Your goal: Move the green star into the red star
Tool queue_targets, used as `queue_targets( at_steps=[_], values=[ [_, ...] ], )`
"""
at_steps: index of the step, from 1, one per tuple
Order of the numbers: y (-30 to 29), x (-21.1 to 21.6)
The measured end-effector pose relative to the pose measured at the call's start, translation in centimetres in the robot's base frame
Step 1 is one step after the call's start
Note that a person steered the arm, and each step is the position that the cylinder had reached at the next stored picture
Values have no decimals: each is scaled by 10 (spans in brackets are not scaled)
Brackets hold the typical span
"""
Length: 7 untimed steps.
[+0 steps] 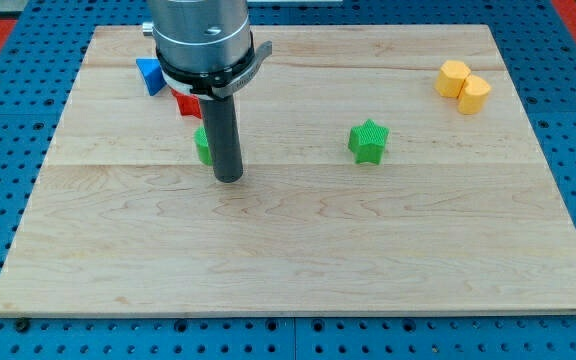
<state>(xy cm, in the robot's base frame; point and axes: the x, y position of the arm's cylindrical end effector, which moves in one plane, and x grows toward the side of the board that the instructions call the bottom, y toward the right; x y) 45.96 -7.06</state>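
Observation:
The green star (368,141) lies on the wooden board (298,240), right of centre. A red block (185,102) sits at the upper left, mostly hidden behind the arm, so I cannot make out its shape. My tip (228,178) rests on the board left of centre, well to the left of the green star and just below the red block. A second green block (202,146) peeks out right behind the rod's left side; its shape is hidden.
A blue block (149,74) sits at the upper left, next to the red one. Two yellow blocks (454,77) (474,94) touch each other at the upper right. Blue pegboard surrounds the board.

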Motion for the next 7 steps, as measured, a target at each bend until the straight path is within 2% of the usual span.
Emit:
queue_targets(
  at_steps=[2,3,4,5,6,7],
  values=[
    [-16,-63],
    [-16,-63],
    [-20,-85],
    [-1,-58],
    [48,28],
    [66,44]
  ],
)
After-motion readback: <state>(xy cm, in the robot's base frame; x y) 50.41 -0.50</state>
